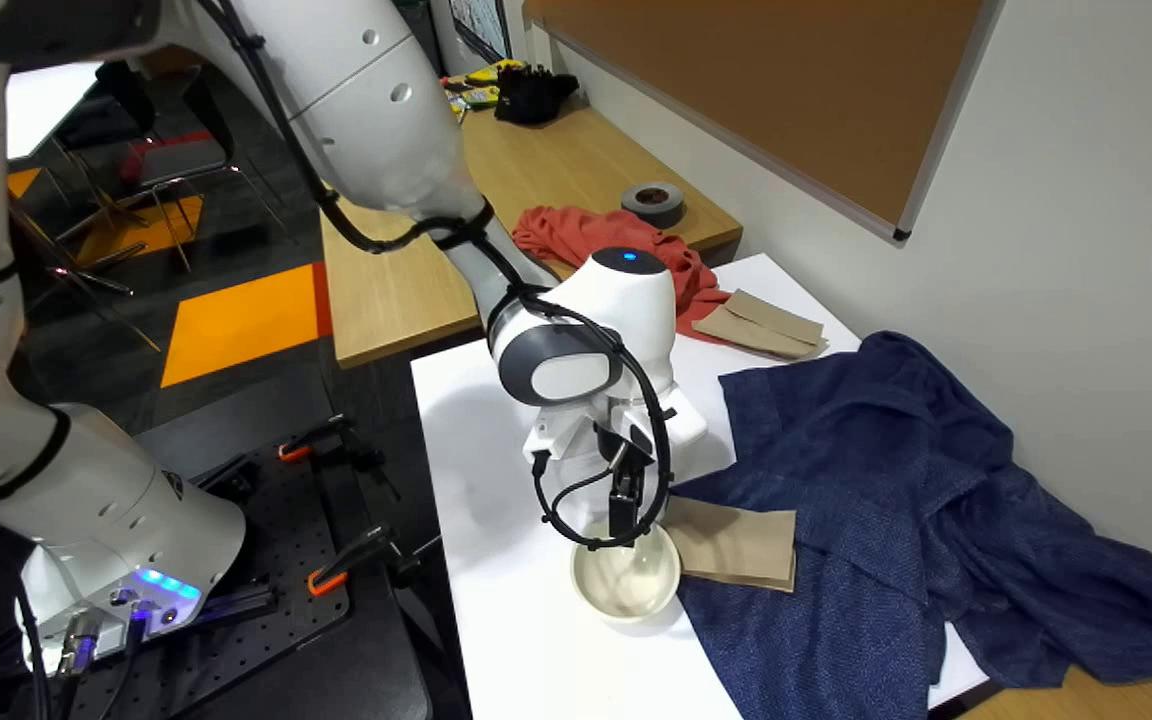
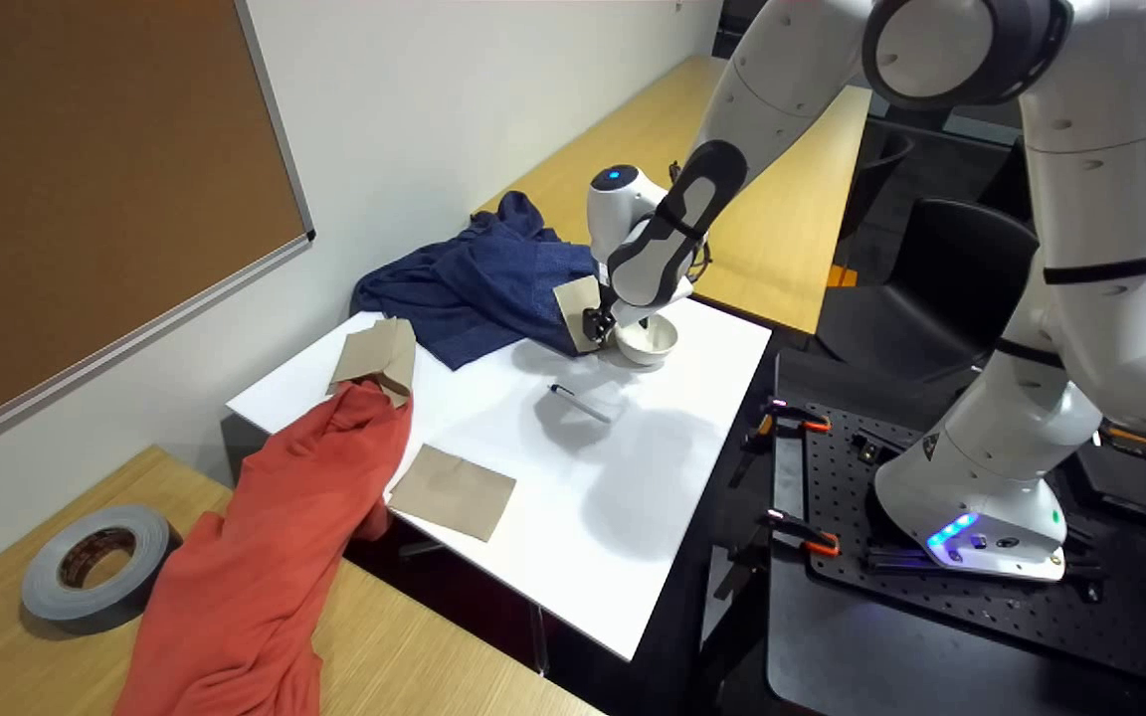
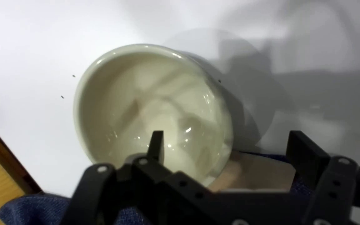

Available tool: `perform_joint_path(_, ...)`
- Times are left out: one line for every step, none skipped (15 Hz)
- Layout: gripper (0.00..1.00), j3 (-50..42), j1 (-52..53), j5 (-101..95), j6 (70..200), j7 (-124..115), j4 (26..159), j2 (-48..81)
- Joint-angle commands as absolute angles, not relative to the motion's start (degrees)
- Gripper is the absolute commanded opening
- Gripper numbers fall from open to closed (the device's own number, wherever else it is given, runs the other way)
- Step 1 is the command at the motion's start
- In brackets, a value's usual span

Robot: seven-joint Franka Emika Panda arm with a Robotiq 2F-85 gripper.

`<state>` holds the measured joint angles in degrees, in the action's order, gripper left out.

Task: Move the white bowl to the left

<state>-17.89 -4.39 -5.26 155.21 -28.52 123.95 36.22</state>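
The white bowl [image 1: 626,590] sits upright on the white table [image 1: 511,620], beside a tan rectangular piece [image 1: 736,545]. The bowl also shows in an exterior view [image 2: 651,346] and large in the wrist view [image 3: 145,90]. My gripper [image 3: 227,134] is open, with the bowl's rim between its fingers. In the wrist view one finger is over the bowl's inside and the other is outside the rim. I cannot tell how far the fingertips are above the bowl. In an exterior view the gripper [image 1: 626,515] partly covers the bowl's far rim.
A dark blue cloth [image 1: 866,500] lies along the wall side by the bowl. A pen [image 2: 581,403] and another tan piece [image 2: 454,490] lie on the table. A red cloth [image 2: 265,517] hangs over the table's end. A tape roll [image 2: 100,567] stands on the wooden table.
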Motion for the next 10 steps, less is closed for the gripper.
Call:
perform_joint_path(1.0,-19.5,-3.0,-3.2,155.6,-28.6,121.5,39.0)
perform_joint_path(0.75,-19.9,-2.7,-3.1,155.8,-28.8,121.2,39.4)
perform_joint_path(0.74,-20.1,-2.6,-2.9,155.8,-28.9,120.9,39.7)
perform_joint_path(0.68,-20.3,-2.5,-2.6,155.8,-28.8,120.7,39.9)
perform_joint_path(0.58,-20.4,-2.4,-2.4,155.8,-28.8,120.5,40.1)
perform_joint_path(0.51,-20.4,-2.4,-2.3,155.8,-28.7,120.4,40.2)
perform_joint_path(0.42,-20.5,-2.3,-2.1,155.8,-28.7,120.2,40.2)
perform_joint_path(0.35,-20.5,-2.4,-2.0,155.8,-28.6,120.1,40.3)
perform_joint_path(0.27,-20.5,-2.4,-1.8,155.9,-28.6,120.1,40.3)
perform_joint_path(0.2,-20.5,-2.5,-1.7,155.9,-28.6,120.1,40.3)
